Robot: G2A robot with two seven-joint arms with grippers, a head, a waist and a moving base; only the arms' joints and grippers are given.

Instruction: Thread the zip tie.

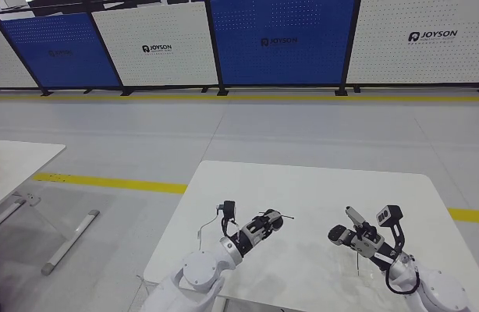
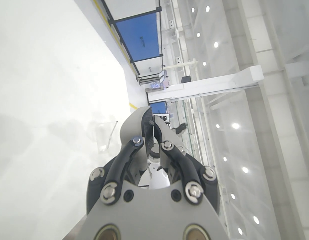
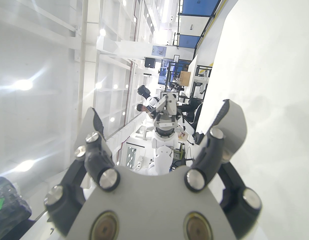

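Observation:
Over the front left of the white table [image 1: 317,187], my left gripper [image 1: 274,221] is shut on a thin black zip tie [image 1: 285,215] whose end sticks out to the right. In the left wrist view its fingers [image 2: 147,121] press together on a small dark piece of the zip tie [image 2: 151,122]. My right gripper [image 1: 342,225] hangs over the front right of the table, a short way from the left one. It stands open [image 3: 160,117] with nothing between its fingers. A second thin dark strip [image 2: 111,134] lies on the table by a clear bag [image 2: 103,138].
The thin strip [image 1: 356,267] lies on the table just in front of the right arm. Bare tabletop stretches behind both grippers to the far edge. Blue and white partition panels [image 1: 278,39] stand far behind, and another white table [image 1: 13,160] stands at the left.

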